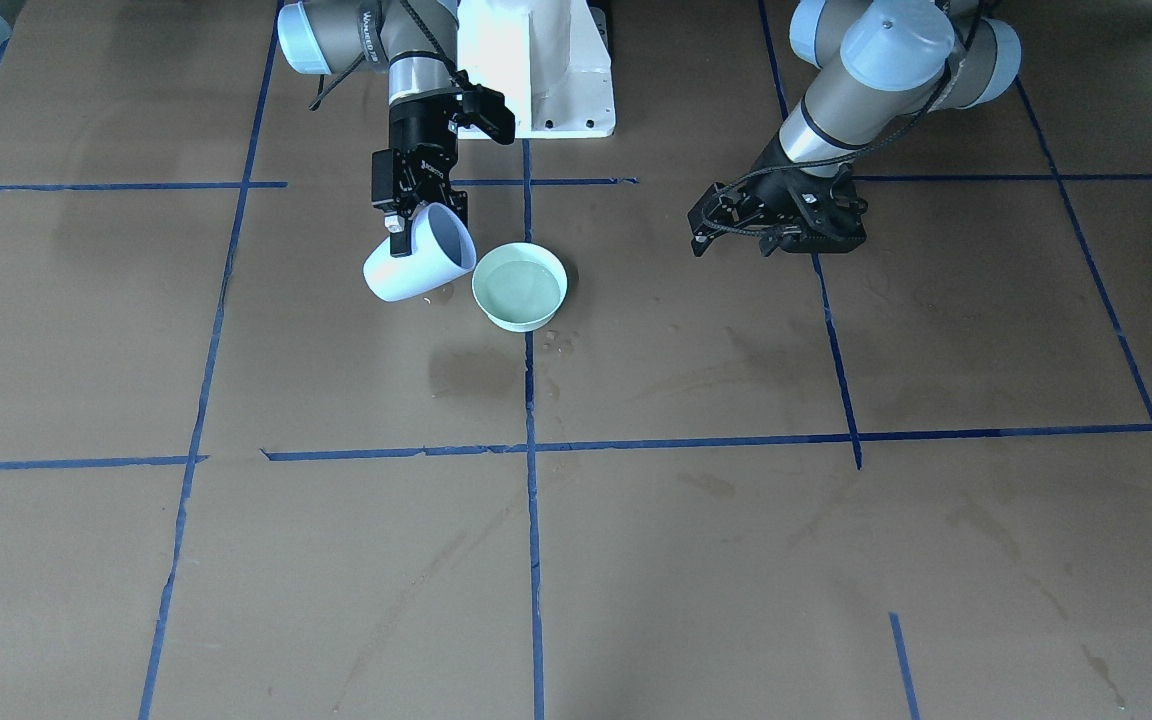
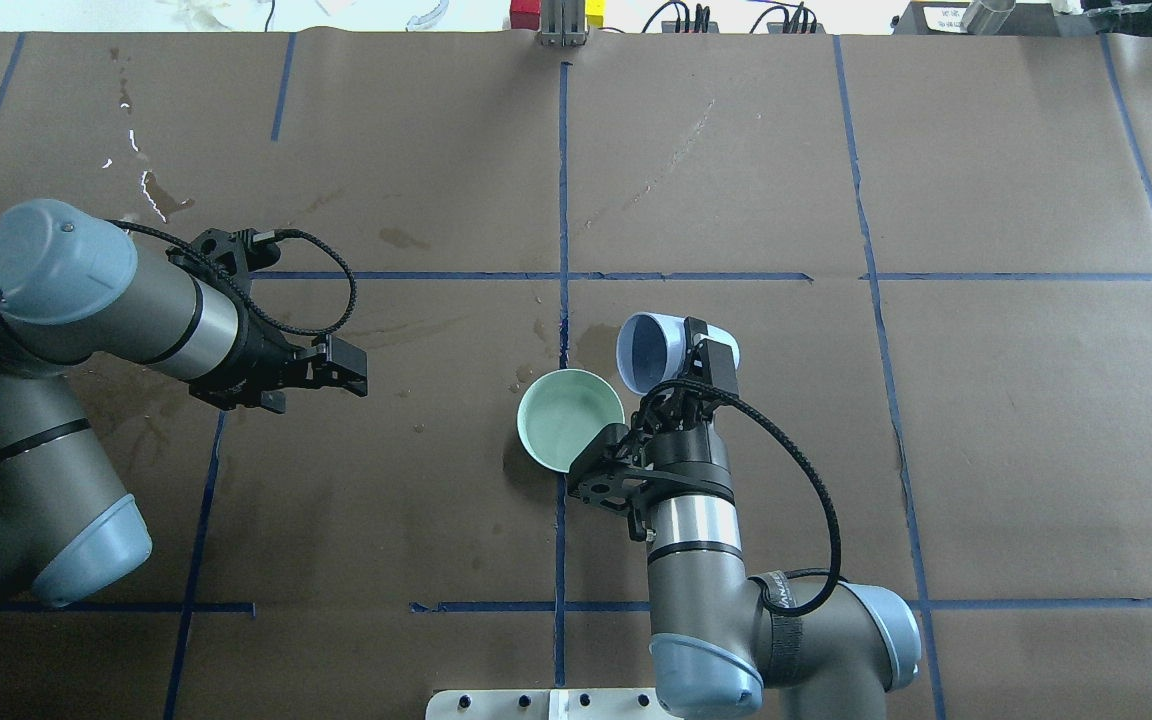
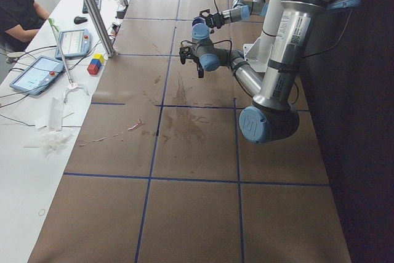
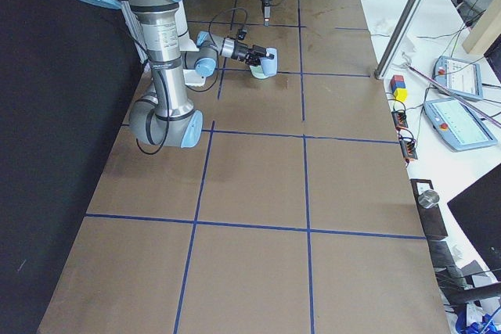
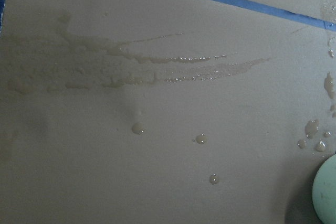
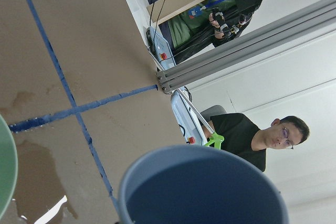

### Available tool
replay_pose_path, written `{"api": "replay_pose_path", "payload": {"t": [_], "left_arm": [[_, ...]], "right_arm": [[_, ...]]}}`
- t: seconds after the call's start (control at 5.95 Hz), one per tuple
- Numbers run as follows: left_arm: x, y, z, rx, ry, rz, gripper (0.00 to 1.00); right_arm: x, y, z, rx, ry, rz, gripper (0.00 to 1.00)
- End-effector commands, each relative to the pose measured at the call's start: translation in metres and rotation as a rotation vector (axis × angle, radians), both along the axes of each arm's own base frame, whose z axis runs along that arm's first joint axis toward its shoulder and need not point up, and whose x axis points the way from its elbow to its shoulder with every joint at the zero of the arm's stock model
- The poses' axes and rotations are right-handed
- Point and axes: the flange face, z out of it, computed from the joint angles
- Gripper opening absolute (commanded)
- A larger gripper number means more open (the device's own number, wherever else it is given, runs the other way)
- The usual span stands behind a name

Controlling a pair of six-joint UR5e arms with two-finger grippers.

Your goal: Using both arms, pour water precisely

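Observation:
A pale blue cup (image 1: 421, 265) hangs tilted, its mouth turned toward a mint-green bowl (image 1: 484, 300) just beside it. My right gripper (image 1: 416, 220) is closed around the cup's body, one finger on each side. Clear water (image 1: 521, 280) lies in the bowl, and no stream shows between cup and bowl. From overhead the cup (image 2: 651, 350) sits just beyond and to the right of the bowl (image 2: 536, 450). The right wrist view shows the cup's dark inside (image 6: 205, 187) at its lower middle. My left gripper (image 2: 361, 370) hovers open and empty well to the bowl's left.
Wet stains and droplets (image 5: 199, 139) mark the brown paper around the bowl and under my left arm. The white pedestal (image 1: 536, 70) stands behind the bowl. A metal post (image 2: 561, 25), coloured blocks (image 3: 95, 64) and tablets line the far edge, where people sit.

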Motion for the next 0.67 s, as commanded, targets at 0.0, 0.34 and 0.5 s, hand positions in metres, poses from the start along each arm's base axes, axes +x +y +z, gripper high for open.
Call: {"api": "replay_pose_path", "payload": {"t": [0.0,0.34,0.5], "left_arm": [[-0.0001,-0.0007,-0.0006,0.002,0.001,-0.002,1.0],[-0.0015,0.0003,-0.0023,0.004,0.003,-0.002,1.0],[-0.0017,0.0005,-0.0015,0.003,0.002,-0.002,1.0]], "right_arm": [[-0.0025,0.0023,-0.0023,0.031,0.128,-0.009,0.0],[-0.0038,0.0031,-0.0021,0.05,0.261,-0.038,0.01],[-0.0066,0.0055,-0.001,0.056,0.297,-0.049,0.01]]}}
